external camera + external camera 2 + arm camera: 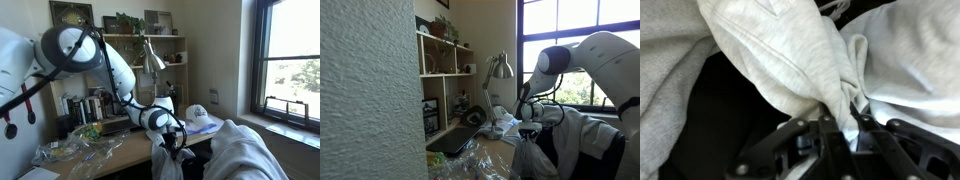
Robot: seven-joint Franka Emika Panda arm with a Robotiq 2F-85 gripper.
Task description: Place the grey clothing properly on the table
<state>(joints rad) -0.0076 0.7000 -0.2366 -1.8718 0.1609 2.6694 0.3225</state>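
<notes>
The grey clothing (790, 60) is a pale grey garment. In the wrist view it fills most of the frame and a fold of it is pinched between my gripper's (845, 125) fingers. In both exterior views my gripper (172, 140) (528, 133) hangs just past the desk edge, shut on the cloth, with the garment (545, 160) draping down from it (240, 155). The wooden table (120, 152) lies beside the gripper.
Crumpled plastic bags (75, 148) and papers lie on the desk. A silver desk lamp (152, 58) and a shelf with books (90, 105) stand behind. A laptop (460, 138) sits on the desk. A window (295, 60) is to the side.
</notes>
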